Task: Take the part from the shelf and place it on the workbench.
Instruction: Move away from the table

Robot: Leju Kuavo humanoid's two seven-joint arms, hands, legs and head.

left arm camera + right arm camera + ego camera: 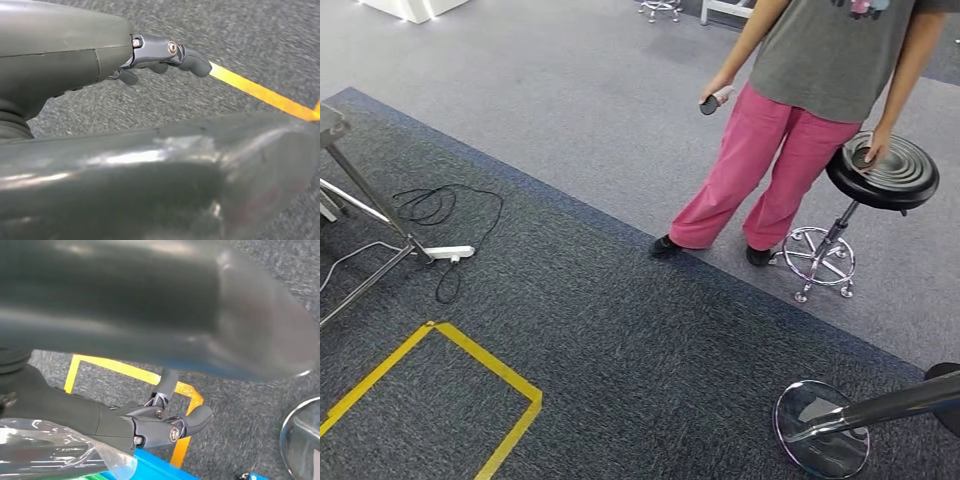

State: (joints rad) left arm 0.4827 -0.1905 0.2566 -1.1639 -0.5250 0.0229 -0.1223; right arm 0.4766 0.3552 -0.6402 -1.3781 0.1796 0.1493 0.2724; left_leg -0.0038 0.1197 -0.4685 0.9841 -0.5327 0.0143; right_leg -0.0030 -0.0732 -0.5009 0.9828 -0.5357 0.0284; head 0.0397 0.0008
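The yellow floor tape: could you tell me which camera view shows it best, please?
The head view: the yellow floor tape shows as an open corner on the dark carpet. The left wrist view catches one strip beyond the left hand; the right wrist view shows a corner partly behind the right hand.

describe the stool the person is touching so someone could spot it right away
Start at the person in pink trousers standing on the lighter grey carpet. Their hand rests on the stool beside them: a round black ridged seat above a chrome ring base, unlike the plain flat chrome disc base nearby.

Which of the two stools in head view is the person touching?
The near black-seated stool on the light carpet: the person rests a hand on its seat. The post's round chrome base stands alone at lower right.
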